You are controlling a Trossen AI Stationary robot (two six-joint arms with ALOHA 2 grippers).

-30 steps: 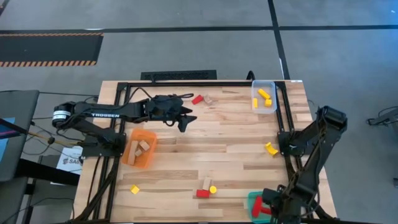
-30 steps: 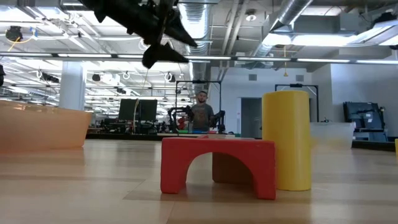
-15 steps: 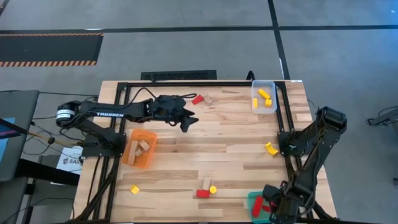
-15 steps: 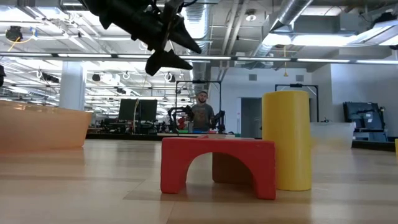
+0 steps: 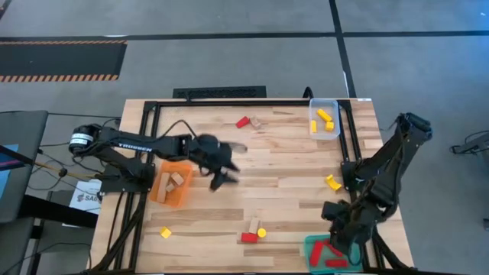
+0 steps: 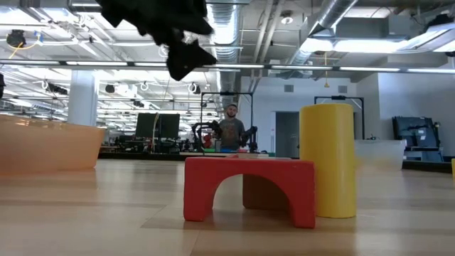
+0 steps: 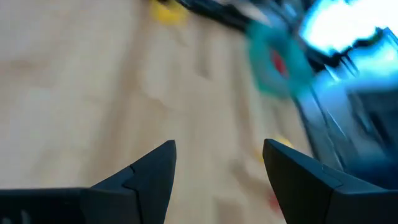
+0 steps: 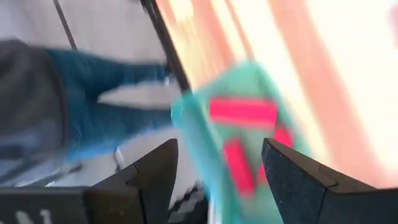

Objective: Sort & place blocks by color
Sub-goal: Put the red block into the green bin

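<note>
Beside the orange tray, the left gripper hangs parted and empty over bare wood — red, yellow and wood blocks lie scattered near the front edge. Best to centre over one block before descending. Over the green tray the right gripper is spread, empty.

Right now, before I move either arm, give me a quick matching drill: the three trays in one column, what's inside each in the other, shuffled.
Trays:
1. orange tray
2. clear tray
3. green tray

Contents:
A. red blocks
B. plain wood blocks
C. yellow blocks

Pairs: 1-B, 2-C, 3-A.

The left gripper hangs open next to the orange tray; the right gripper is open above the green tray.
</note>
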